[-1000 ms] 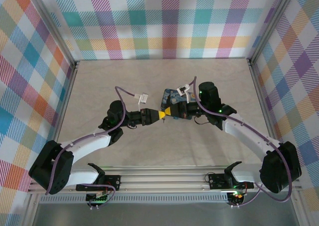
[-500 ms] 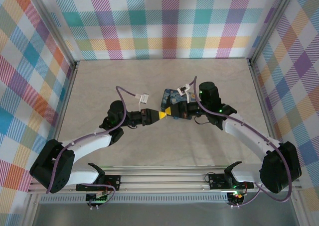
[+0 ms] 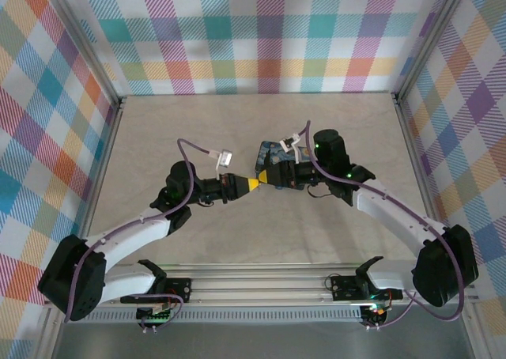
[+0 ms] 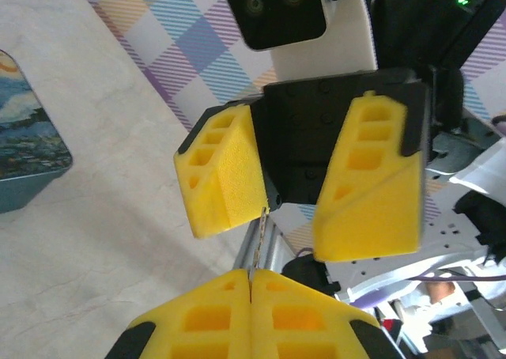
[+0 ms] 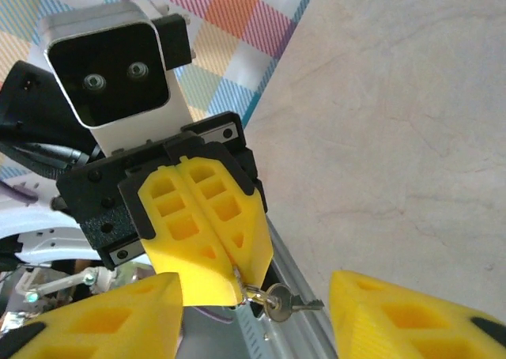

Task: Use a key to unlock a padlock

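My left gripper (image 4: 250, 280) is shut on the key (image 4: 257, 236), whose thin metal blade stands edge-on out of its tips. In the right wrist view, the left gripper (image 5: 236, 278) pinches a small ring from which a silvery key (image 5: 278, 302) hangs. My right gripper (image 5: 254, 296) is open, one finger on each side of that key and not touching it. From the left wrist its yellow fingers (image 4: 223, 173) stand apart. From above, the left gripper (image 3: 254, 183) and right gripper (image 3: 273, 175) meet tip to tip above mid-table. The padlock is hidden.
A dark-blue tin with a starry painting (image 3: 270, 149) lies on the table just behind the right gripper; its corner also shows at the left wrist view's left edge (image 4: 28, 149). Checked walls enclose the table (image 3: 158, 137), and a metal rail (image 3: 261, 284) runs along the near edge.
The left gripper's jaws have closed on the key and the right gripper's jaws have opened off it. The left arm has shifted slightly towards the near side.
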